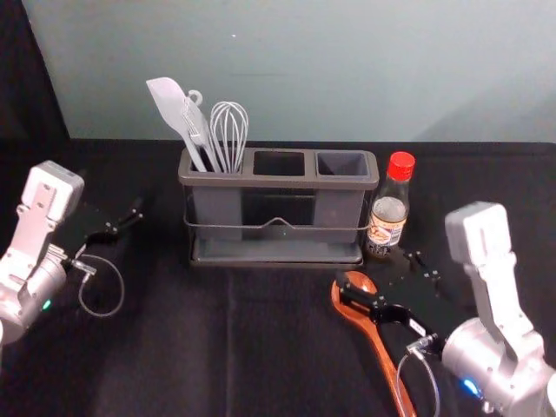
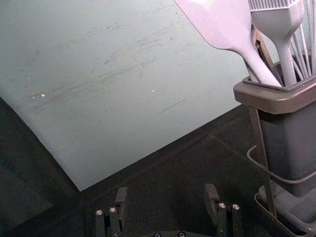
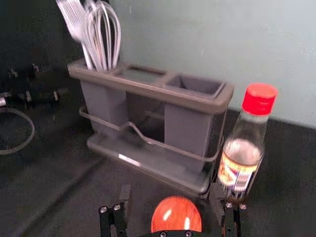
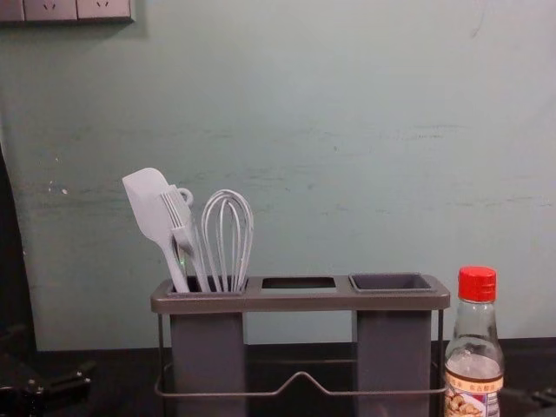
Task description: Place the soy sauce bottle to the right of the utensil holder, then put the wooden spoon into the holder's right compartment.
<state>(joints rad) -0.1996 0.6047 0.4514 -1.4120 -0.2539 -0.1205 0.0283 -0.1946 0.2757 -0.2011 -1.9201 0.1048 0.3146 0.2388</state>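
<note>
Right gripper [image 1: 384, 280], spread, over a glossy wooden spoon [image 1: 373, 336]; head view adds its slender handle. Glass soy sauce bottle [image 1: 388, 208] stands right of the utensil holder [image 1: 278, 182]. Left gripper [image 1: 124, 222], spread, at left.

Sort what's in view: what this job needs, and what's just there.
For the job:
soy sauce bottle
utensil holder
wooden spoon, near the open right gripper

Just there:
spatula, brush and whisk, standing in the holder
wall sockets
</note>
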